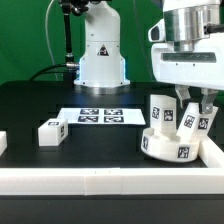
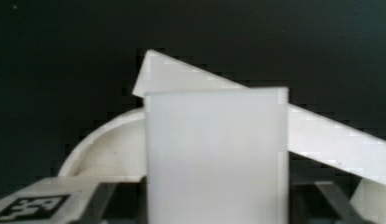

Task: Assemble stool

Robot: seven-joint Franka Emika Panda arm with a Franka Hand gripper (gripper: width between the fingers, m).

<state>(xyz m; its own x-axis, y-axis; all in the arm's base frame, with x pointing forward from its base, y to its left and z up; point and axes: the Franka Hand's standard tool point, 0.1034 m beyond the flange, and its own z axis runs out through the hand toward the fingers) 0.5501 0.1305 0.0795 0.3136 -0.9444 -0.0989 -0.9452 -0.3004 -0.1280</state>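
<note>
**The hand (image 1: 196, 112) is closed on the held leg (image 1: 195, 125), tilted over the seat (image 1: 172, 148).**
The seat rests on the worktop (image 1: 30, 100) beside the border rail (image 1: 100, 180), with a standing leg (image 1: 160, 110) already on it. A spare leg (image 1: 50, 131) lies well apart from the seat. The parts look light, stiff and slick, so they are best pinched across their flat sides.

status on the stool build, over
Gripper shut on held leg, at the seat disc. Second leg upright on the disc. Loose leg off at the exterior view's left, nothing in the way.
</note>
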